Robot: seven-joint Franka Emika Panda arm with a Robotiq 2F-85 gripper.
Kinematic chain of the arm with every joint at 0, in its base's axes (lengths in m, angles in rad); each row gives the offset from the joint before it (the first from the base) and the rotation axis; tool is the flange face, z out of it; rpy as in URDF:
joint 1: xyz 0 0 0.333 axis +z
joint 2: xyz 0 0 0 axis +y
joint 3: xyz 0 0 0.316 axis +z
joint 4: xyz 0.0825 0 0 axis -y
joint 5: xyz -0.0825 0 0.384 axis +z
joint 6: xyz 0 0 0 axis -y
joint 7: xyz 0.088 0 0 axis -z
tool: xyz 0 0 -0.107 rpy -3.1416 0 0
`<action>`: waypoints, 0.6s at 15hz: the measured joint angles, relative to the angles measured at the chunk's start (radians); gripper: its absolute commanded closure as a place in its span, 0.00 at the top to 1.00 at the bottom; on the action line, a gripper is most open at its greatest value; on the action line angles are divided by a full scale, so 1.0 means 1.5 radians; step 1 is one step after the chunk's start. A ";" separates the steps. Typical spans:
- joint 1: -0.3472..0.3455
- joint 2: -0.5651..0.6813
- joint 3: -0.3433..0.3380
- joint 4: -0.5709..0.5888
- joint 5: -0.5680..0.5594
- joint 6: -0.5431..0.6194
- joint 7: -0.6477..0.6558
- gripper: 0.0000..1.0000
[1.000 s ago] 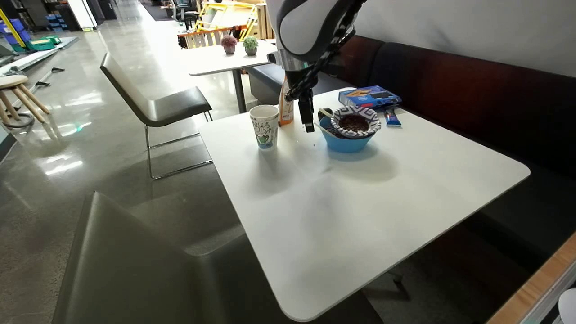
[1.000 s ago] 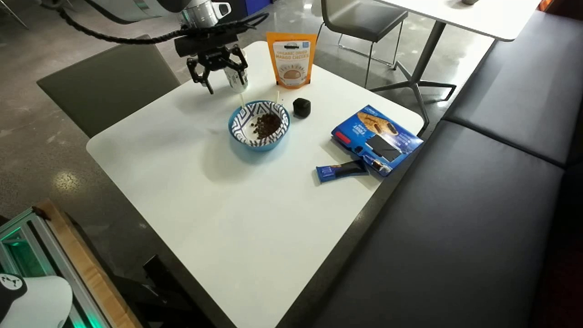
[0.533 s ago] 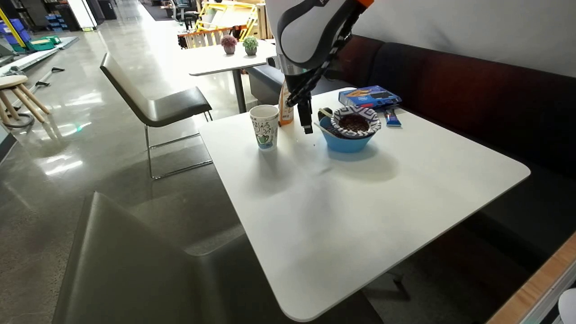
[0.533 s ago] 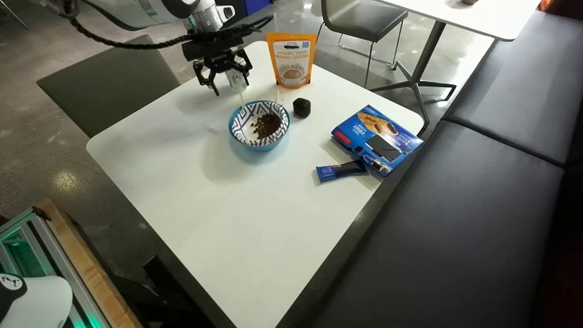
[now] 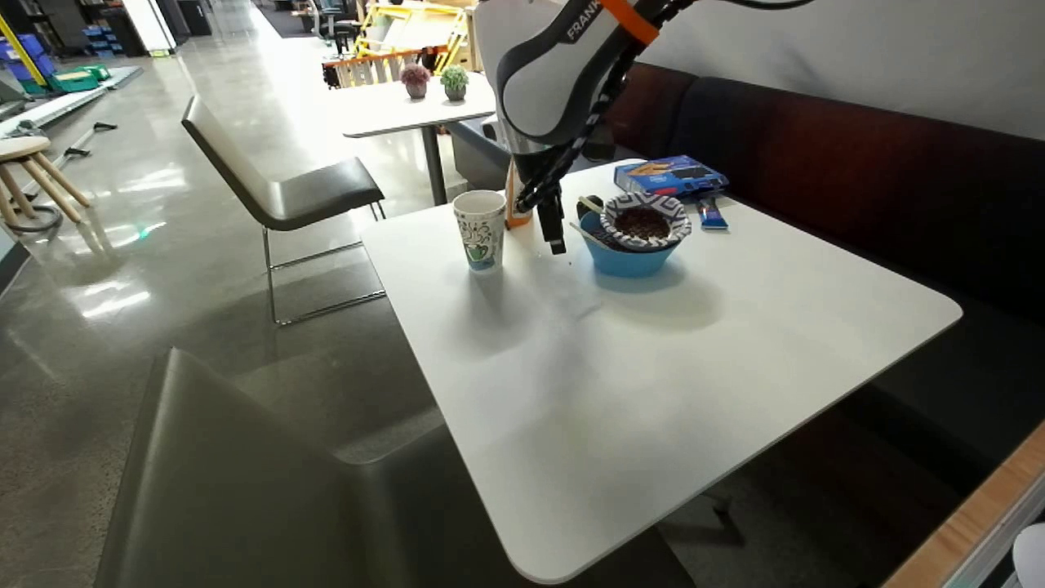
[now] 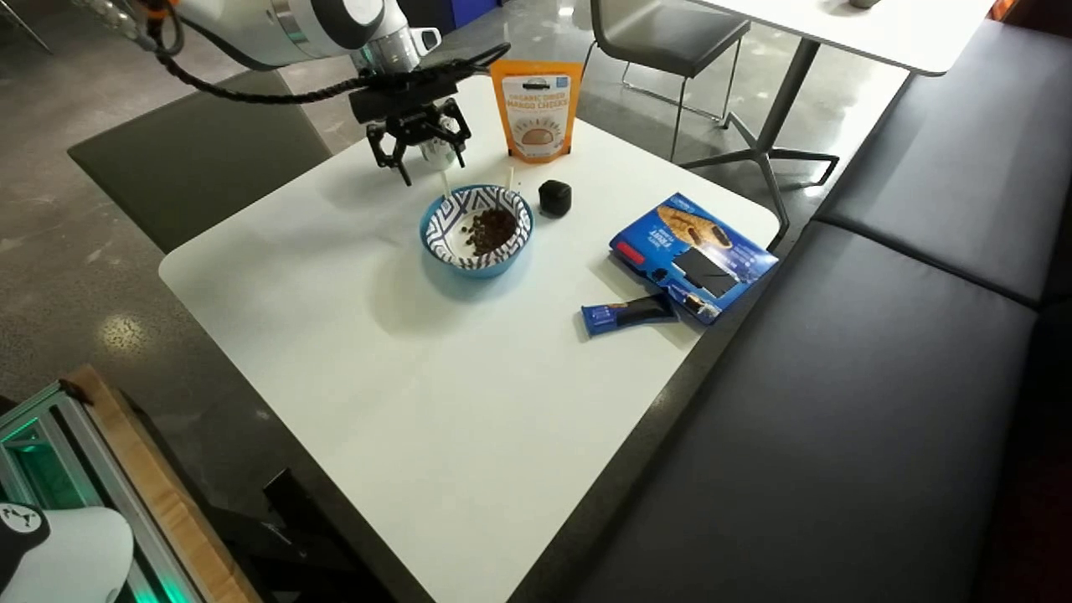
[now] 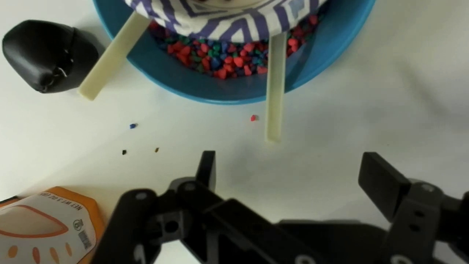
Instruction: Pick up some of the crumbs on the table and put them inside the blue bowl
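The white table (image 5: 702, 392) carries the light-blue bowl (image 5: 629, 262), seen in both exterior views (image 6: 496, 271) and the wrist view (image 7: 205, 88). A patterned paper bowl (image 7: 234, 27) with dark bits sits in it, above red, green and blue pieces. Two pale sticks (image 7: 274, 91) poke over its rim. In the wrist view small crumbs lie on the table: a red one (image 7: 253, 117) near the rim, a blue one (image 7: 132, 125), a black one (image 7: 124, 151) and a brown one (image 7: 157, 149) farther left. My gripper (image 7: 289, 157) is open, empty, above the table beside the bowl (image 6: 435, 172).
A paper cup (image 5: 480, 233) stands near the table edge by the gripper. An orange mango pouch (image 6: 536, 113) stands behind. A black lump (image 6: 555, 198) lies beside the bowl. A blue box (image 6: 695, 255) and a blue packet (image 6: 624, 315) lie near the bench.
My gripper has moved down toward the table and closer to the bowl. Its jaws stay open. The bowl, cup, pouch and packets have not moved.
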 measured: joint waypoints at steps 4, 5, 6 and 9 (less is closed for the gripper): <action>0.022 0.060 -0.008 0.070 -0.024 -0.099 -0.008 1.00; 0.027 0.072 -0.009 0.088 -0.030 -0.132 -0.015 1.00; 0.031 0.084 -0.010 0.105 -0.036 -0.159 -0.022 1.00; 0.038 0.118 -0.014 0.148 -0.060 -0.191 -0.050 1.00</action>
